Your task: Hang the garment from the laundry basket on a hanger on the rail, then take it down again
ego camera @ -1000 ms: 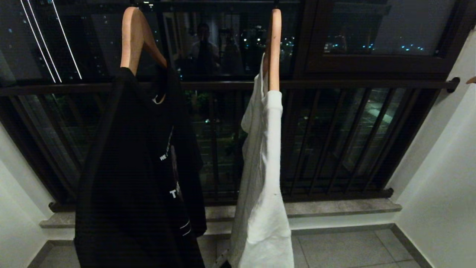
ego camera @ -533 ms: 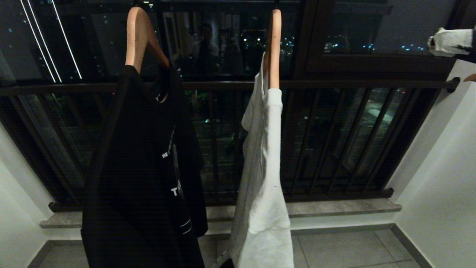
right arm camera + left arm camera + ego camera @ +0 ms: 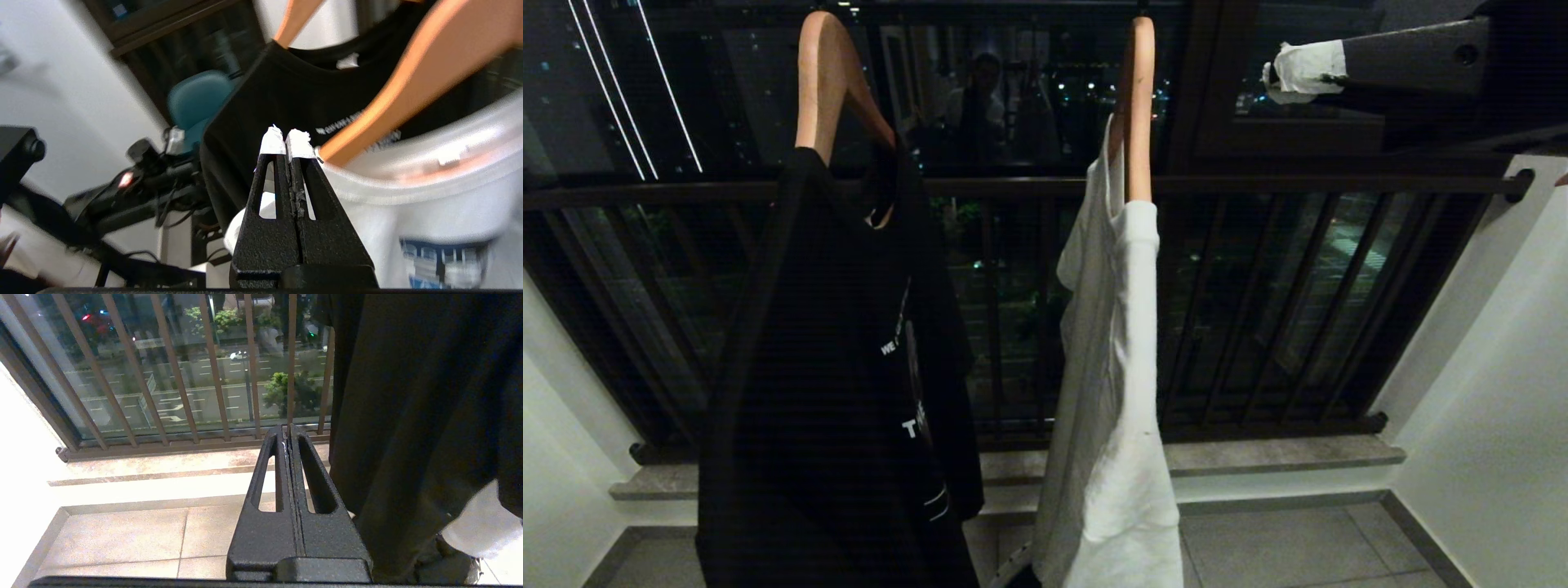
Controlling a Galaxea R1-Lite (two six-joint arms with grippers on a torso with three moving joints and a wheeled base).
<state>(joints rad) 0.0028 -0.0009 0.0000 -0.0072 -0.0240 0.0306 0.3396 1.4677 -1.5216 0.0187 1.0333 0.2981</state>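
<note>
Two shirts on wooden hangers, side by side before the barred window: black shirt (image 3: 849,384) on the left hanger (image 3: 829,82), white shirt (image 3: 1115,392) on the right hanger (image 3: 1137,106). Both hanging free, well clear of the floor tiles (image 3: 1282,547). Hooks and rail out of sight above the head view; basket in none of the views. Not possible to say which shirt came from the basket.

Right gripper (image 3: 1294,72) raised at upper right, white-taped tips pointing toward the white shirt's hanger, apart from it with open space between. Jaws pressed together, nothing between them; same in the right wrist view, right gripper (image 3: 287,141) closed and empty, close to the wooden arm of the hanger and the white collar (image 3: 429,179). Blur in that view, contact not evident.

Left gripper (image 3: 289,435) low, parked beside the hem of the black shirt, jaws closed flat against each other, holding nothing.

Assessment of progress: hanging step judged complete, since a garment sits on each hanger and no cloth is in either gripper. Take-down step judged just opening, with the right arm on approach to the white shirt's hanger. Remaining: open the jaws, take hold of hanger or shirt, lift it off. Risk noted: closed jaws near a freely hanging hanger, likely to swing if nudged.
</note>
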